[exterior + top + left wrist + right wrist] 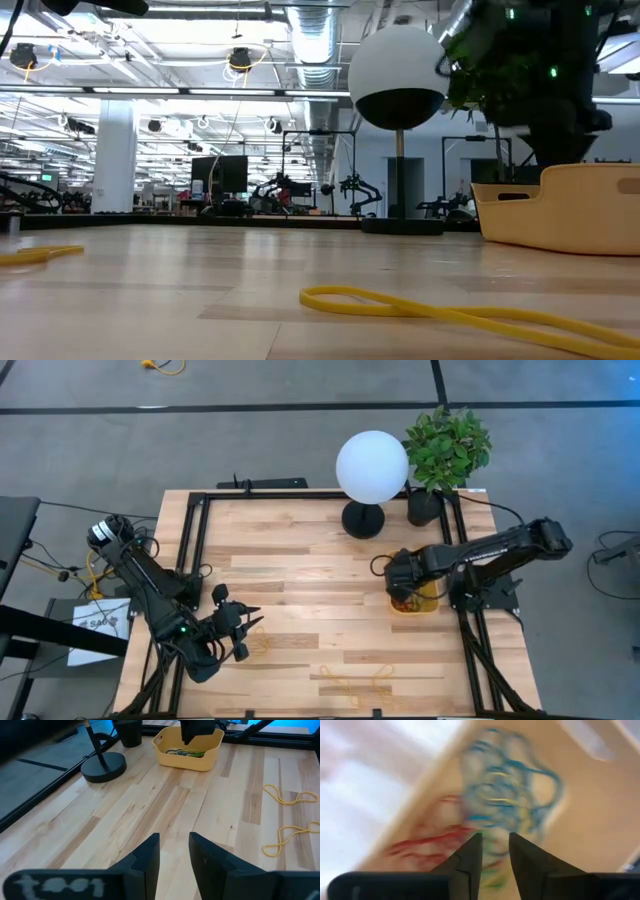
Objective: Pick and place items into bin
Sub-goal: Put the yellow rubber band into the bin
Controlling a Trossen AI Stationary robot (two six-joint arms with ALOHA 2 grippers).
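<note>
The yellow-orange bin (201, 761) stands at the table's right side and holds several rubber bands: blue (510, 785), red (427, 842), green and yellow. My right gripper (495, 840) hangs over the bin (428, 603), pointing down into it, fingers open by a narrow gap and touching nothing that I can make out. Loose yellow bands lie flat on the wood near the front edge (350, 685) and beside my left gripper (262, 644). My left gripper (174, 845) waits open above the table's front left, aimed toward the bin.
A lamp with a white globe (372, 466) on a black round base (104, 766) and a potted plant (447, 448) stand at the far edge, close behind the bin. Black frame rails run along the table's sides. Bare wood lies between the two arms.
</note>
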